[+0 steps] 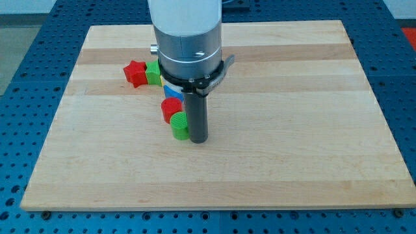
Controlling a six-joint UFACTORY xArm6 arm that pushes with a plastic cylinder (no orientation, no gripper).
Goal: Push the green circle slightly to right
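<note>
The green circle (179, 125) lies on the wooden board (292, 97) left of the middle. My tip (198, 140) stands right beside it, touching or nearly touching its right side. A red block (171, 107) sits just above the green circle, touching it. A blue block (172, 91) shows partly behind the arm, above the red one. Further toward the view's top left, a red star-like block (134, 73) and a green block (153, 73) stand side by side.
The arm's wide grey and white body (188, 39) hides part of the board behind it and part of the blue block. The board rests on a blue perforated table (19, 58).
</note>
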